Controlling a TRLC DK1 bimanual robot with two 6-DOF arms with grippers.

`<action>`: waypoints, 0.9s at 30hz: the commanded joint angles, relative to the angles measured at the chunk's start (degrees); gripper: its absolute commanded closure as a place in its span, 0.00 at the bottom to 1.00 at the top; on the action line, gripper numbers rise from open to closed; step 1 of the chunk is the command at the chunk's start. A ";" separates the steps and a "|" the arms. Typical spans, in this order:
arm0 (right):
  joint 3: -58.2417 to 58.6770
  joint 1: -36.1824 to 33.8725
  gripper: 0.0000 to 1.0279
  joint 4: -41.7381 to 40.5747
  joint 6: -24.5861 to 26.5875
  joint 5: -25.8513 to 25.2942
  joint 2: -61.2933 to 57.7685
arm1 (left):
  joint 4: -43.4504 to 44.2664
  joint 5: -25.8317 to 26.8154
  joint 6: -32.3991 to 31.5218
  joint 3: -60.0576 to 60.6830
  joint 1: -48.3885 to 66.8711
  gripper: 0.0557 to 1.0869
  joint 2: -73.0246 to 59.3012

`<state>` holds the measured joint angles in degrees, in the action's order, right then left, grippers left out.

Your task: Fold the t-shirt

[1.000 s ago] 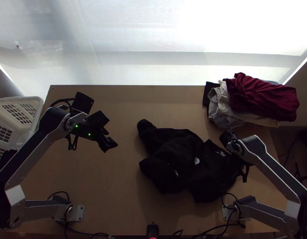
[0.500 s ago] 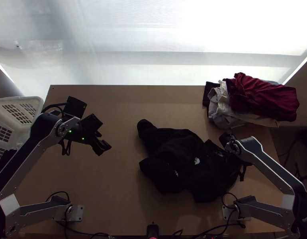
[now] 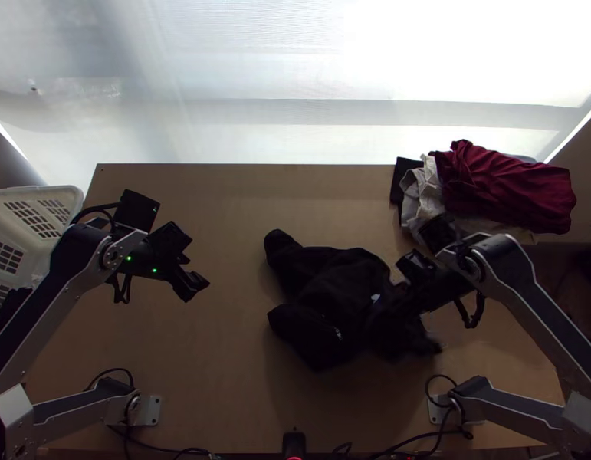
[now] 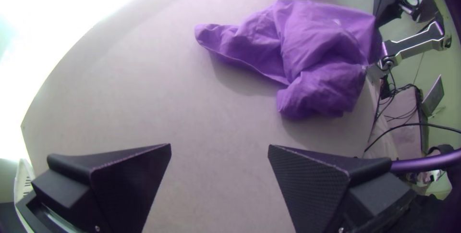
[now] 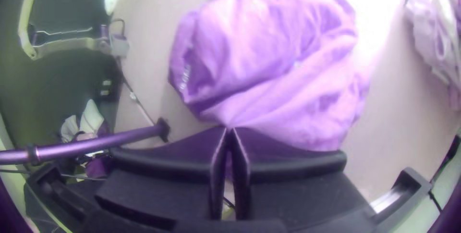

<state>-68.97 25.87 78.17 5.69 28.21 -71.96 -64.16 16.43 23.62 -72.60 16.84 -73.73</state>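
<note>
Plainly, a bunched black t-shirt (image 3: 318, 287) in the right gripper's (image 3: 406, 330) pinch

The t-shirt lies crumpled around the middle of the light wooden table (image 3: 218, 368) and a little to its right, with one narrow part, perhaps a sleeve, sticking out toward the far edge. At its right side the right gripper is clenched on the cloth: in the right wrist view, creases run in to the fingertips of the right gripper (image 5: 229, 128), which all but meet (which part of the shirt they hold, I cannot tell).

As for writing, the shirt carries a short line of small pale lettering (image 5: 185, 77) close to a folded border, and in the top view a small white mark (image 3: 375, 297) beside the right gripper.

The left gripper (image 3: 192, 287) hangs over the left part of the table, well apart from the shirt. Seen from its own wrist, the left gripper (image 4: 219, 149) is released, its two fingers wide apart with bare table between them (two small green lights glow on that arm).

At the far right corner sits a pile of clothes, a dark red garment (image 3: 506, 188) on top of pale ones (image 3: 421, 192), with a black piece (image 3: 402, 172) showing beside them. A white basket (image 3: 34, 189) stands by the table's left edge.
</note>
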 commanded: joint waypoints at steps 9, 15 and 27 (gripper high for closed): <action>-53.90 9.73 0.97 -4.17 -6.22 -13.70 -9.77 | 1.85 -4.56 -3.31 2.29 0.65 0.05 3.69; -48.01 -0.38 0.97 -21.48 -2.88 -26.18 -10.74 | 2.11 -7.55 -4.37 3.52 2.58 0.05 4.65; -11.89 -11.81 0.25 -37.04 2.74 -31.28 -10.30 | 2.37 -9.83 -4.02 3.78 6.98 0.05 3.86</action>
<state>-96.53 19.97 44.91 5.41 -0.58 -82.63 -61.91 7.92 19.46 -69.17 21.45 -69.69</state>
